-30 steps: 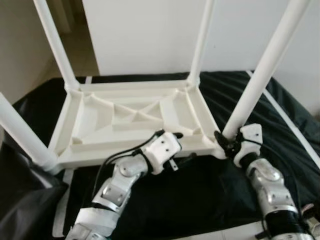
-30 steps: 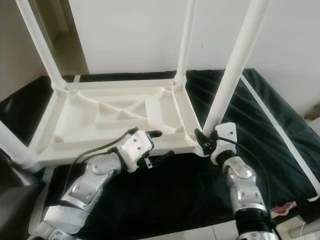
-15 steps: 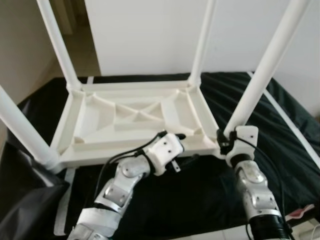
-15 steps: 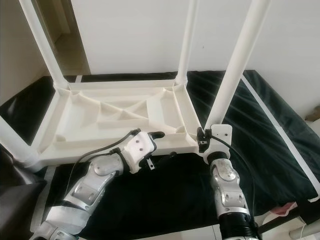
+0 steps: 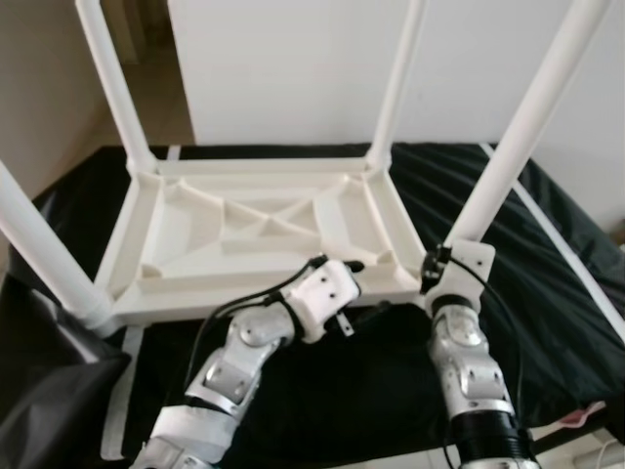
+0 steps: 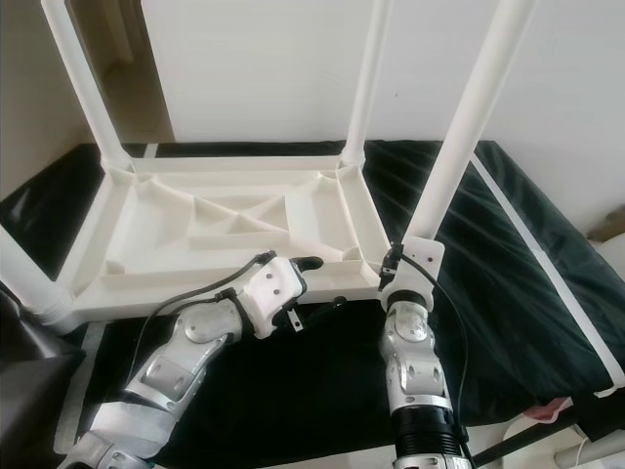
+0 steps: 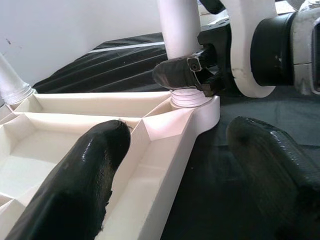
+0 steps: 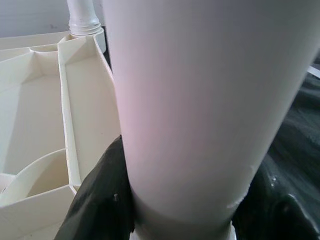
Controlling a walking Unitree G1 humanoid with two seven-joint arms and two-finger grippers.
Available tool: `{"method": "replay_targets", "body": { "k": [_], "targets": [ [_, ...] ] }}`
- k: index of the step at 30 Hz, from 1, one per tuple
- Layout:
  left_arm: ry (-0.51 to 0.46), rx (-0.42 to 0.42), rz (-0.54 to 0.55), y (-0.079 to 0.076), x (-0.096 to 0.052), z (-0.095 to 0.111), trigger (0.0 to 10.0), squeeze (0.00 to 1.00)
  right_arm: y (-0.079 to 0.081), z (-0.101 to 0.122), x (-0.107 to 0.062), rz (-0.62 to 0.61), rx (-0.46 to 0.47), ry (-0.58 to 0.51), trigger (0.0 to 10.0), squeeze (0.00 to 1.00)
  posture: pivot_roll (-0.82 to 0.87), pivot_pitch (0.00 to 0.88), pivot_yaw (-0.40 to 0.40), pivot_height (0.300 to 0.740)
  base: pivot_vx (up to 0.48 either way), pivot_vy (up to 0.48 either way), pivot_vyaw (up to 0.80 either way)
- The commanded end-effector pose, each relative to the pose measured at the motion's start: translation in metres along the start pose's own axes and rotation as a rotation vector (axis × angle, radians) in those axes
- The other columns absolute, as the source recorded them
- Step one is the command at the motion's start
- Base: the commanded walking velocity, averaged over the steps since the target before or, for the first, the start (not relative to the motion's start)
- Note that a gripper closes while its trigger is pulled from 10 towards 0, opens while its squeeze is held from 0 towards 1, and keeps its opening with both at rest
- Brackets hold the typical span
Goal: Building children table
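Note:
A white plastic children's table (image 5: 186, 239) lies upside down on a black cloth, its legs pointing up. My right gripper (image 5: 437, 268) is shut on the base of the near right leg (image 5: 508, 156), where the leg meets its corner socket; both fingers (image 8: 100, 200) wrap the leg (image 8: 200, 100) in the right wrist view. My left gripper (image 5: 366, 286) stands open astride the table's near rim (image 7: 165, 150), one finger (image 7: 90, 175) inside the ribbed underside, the other over the cloth. The right gripper's finger (image 7: 182, 74) presses on the leg base in the left wrist view.
Three more legs stand up: far left (image 5: 112, 88), far right (image 5: 395, 83), near left (image 5: 44, 254). The black cloth (image 5: 547, 254) has white stripes. A white wall is behind, a doorway far left, a dark bag (image 5: 39, 391) near left, a pink item (image 5: 576, 418) near right.
My right forearm has swung in to the left and stands more upright, its wrist turning around the near right leg while still holding it. The left arm has stayed put.

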State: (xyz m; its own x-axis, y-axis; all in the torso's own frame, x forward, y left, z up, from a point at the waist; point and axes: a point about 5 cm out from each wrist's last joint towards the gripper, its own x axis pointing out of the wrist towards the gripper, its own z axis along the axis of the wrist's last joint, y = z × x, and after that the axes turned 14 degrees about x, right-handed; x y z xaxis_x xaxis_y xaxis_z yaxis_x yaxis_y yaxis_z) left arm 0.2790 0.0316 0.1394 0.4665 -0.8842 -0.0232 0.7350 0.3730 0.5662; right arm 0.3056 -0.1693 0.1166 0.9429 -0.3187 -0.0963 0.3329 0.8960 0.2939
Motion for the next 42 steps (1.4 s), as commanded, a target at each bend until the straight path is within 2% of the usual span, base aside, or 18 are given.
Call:
{"method": "replay_targets", "body": {
  "k": [1, 10, 11, 18, 24, 29, 30, 37, 40, 42],
  "targets": [
    [0.025, 0.006, 0.031, -0.001, 0.0, -0.003, 10.0, 0.0, -0.009, -0.019, -0.002, -0.031, -0.003, 0.104, 10.0, 0.0, -0.01, 0.0, -0.059, 0.74, 0.0, 0.0, 0.0],
    [0.021, 0.008, 0.024, -0.003, 0.0, -0.003, 10.0, 0.0, -0.006, -0.016, -0.005, 0.022, -0.025, 0.095, 10.0, 0.0, -0.02, 0.0, -0.057, 0.74, 0.0, 0.0, 0.0],
    [0.021, 0.009, 0.021, -0.003, 0.0, -0.003, 10.0, 0.0, -0.004, -0.015, -0.006, 0.039, -0.029, 0.089, 10.0, 1.0, -0.02, 0.0, -0.054, 0.74, 0.0, 0.0, 0.0],
    [0.021, 0.016, 0.012, -0.004, 0.0, -0.002, 10.0, 0.0, -0.002, -0.011, -0.012, 0.114, -0.035, 0.065, 10.0, 1.0, -0.02, 0.0, -0.049, 0.74, 0.0, 0.0, 0.0],
    [0.023, 0.019, 0.006, -0.004, 0.0, -0.002, 10.0, 0.0, -0.03, -0.003, -0.022, 0.264, -0.083, 0.061, 10.0, 1.0, -0.03, 0.0, -0.04, 0.74, 0.0, 0.0, 0.0],
    [0.018, 0.019, 0.0, -0.004, 0.001, -0.002, 10.0, 0.0, -0.036, -0.001, -0.025, 0.348, -0.106, 0.083, 10.0, 1.0, -0.04, 0.0, -0.037, 0.74, 0.0, 0.0, 0.0],
    [0.015, 0.021, -0.002, -0.004, 0.002, -0.001, 10.0, 0.0, -0.04, 0.002, -0.024, 0.388, -0.128, 0.084, 10.0, 0.0, -0.05, 0.0, -0.031, 0.74, 0.0, 0.0, 0.0],
    [0.012, 0.026, -0.007, -0.002, 0.003, -0.001, 10.0, 0.0, -0.049, 0.019, -0.011, 0.508, -0.233, 0.073, 10.0, 0.0, -0.04, 0.0, -0.026, 0.74, 0.0, 0.0, 0.0],
    [0.012, 0.027, -0.008, -0.002, 0.003, -0.001, 10.0, 0.0, -0.048, 0.021, -0.009, 0.541, -0.252, 0.076, 10.0, 0.0, -0.04, 0.0, -0.026, 0.74, 0.0, 0.0, 0.0],
    [0.012, 0.03, -0.009, -0.002, 0.003, -0.001, 10.0, 0.0, -0.04, 0.023, 0.0, 0.624, -0.314, 0.091, 10.0, 0.0, -0.04, 0.0, -0.022, 0.74, 0.0, 0.0, 0.0]
  ]
}}
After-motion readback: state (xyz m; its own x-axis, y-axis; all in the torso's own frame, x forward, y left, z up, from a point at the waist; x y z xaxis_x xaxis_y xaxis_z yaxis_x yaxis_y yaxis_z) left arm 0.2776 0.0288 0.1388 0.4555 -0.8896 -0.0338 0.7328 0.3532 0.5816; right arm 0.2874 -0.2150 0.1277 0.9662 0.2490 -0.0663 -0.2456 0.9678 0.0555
